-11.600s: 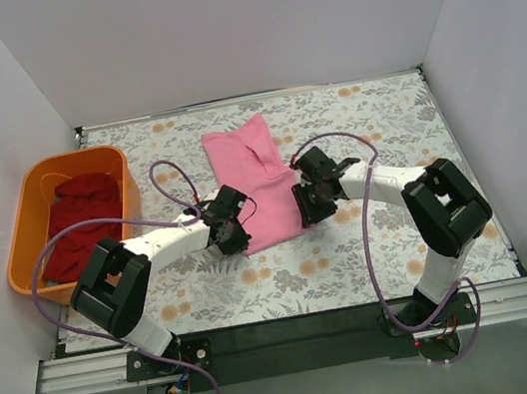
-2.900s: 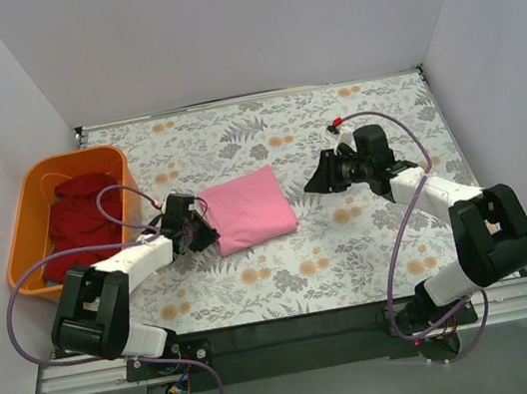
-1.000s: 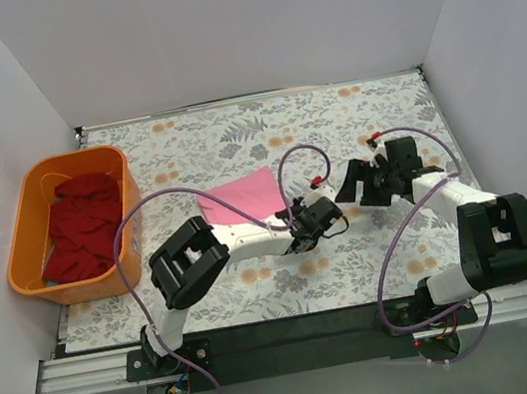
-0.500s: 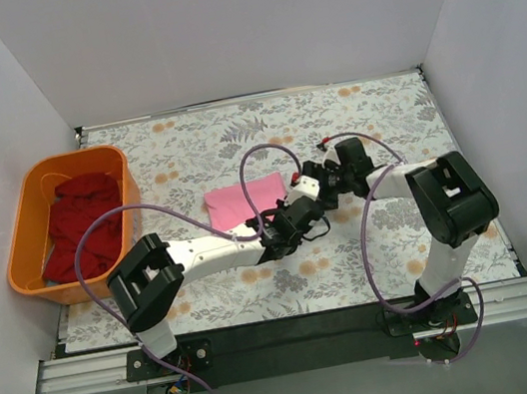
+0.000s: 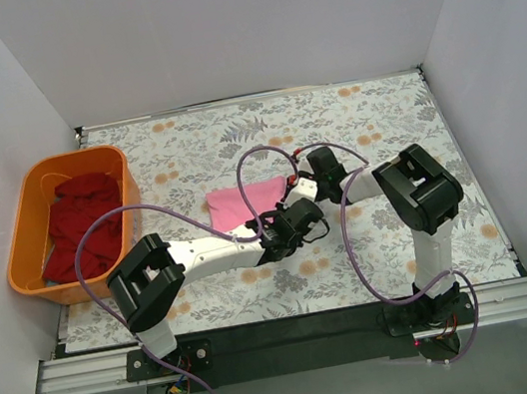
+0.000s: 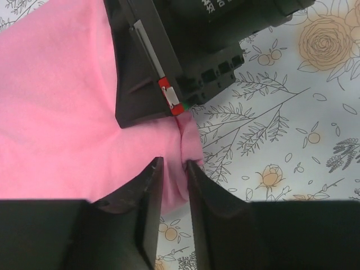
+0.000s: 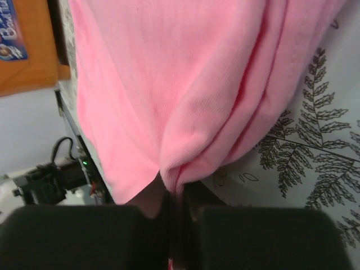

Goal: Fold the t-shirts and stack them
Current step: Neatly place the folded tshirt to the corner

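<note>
- White print (image 6: 211,6) on the black body of the right gripper (image 6: 181,115), left wrist view: cut by the top edge, unreadable.
- Red-and-green tag (image 6: 170,96) on the same body: no characters legible.
- Blue label (image 7: 11,29) on the orange basket (image 7: 31,70), right wrist view: white lettering, possibly a "B", the rest cropped and blurred.
- Top view: nothing readable.

Bright, even overhead light; shadows faint and soft. Close up, the right gripper (image 7: 178,216) looks dark and blurred, the pink t-shirt (image 7: 169,84) sharp
</note>
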Controlling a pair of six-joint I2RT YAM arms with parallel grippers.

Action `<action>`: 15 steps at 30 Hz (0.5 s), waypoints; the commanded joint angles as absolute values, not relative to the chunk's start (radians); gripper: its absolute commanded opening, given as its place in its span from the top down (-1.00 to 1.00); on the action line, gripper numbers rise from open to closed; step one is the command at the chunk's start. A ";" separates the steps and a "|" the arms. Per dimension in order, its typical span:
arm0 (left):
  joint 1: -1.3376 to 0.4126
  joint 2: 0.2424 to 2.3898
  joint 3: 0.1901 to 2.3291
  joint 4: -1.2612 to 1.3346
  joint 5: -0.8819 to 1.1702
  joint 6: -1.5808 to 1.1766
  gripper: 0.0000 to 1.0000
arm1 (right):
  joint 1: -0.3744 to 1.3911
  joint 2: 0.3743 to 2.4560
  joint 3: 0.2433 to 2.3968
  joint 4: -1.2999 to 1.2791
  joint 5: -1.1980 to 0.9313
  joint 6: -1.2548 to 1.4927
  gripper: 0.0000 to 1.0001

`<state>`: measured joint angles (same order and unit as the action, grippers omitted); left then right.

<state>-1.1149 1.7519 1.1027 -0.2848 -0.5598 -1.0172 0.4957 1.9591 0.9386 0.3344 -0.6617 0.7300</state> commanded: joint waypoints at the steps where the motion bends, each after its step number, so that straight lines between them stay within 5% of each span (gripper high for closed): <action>1: -1.109 1.709 1.140 -0.253 -0.557 -1.052 0.48 | 0.500 1.948 0.957 0.260 -0.634 0.641 0.97; 4: -1.085 1.700 1.163 -0.255 -0.497 -1.066 0.31 | 0.492 1.934 1.024 0.093 -0.577 0.505 0.97; 9: -1.017 1.619 1.212 -0.270 -0.370 -1.086 -0.47 | 0.420 1.899 1.112 -0.183 -0.439 0.296 0.97; 15: -0.798 1.459 1.183 -0.284 -0.171 -1.144 -0.81 | 0.301 1.888 1.251 -0.414 -0.194 0.071 0.97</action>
<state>-0.9047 1.5837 1.1664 -0.2829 -0.2977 -1.0996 0.3611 1.9213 1.1690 -0.2165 -0.4114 0.2672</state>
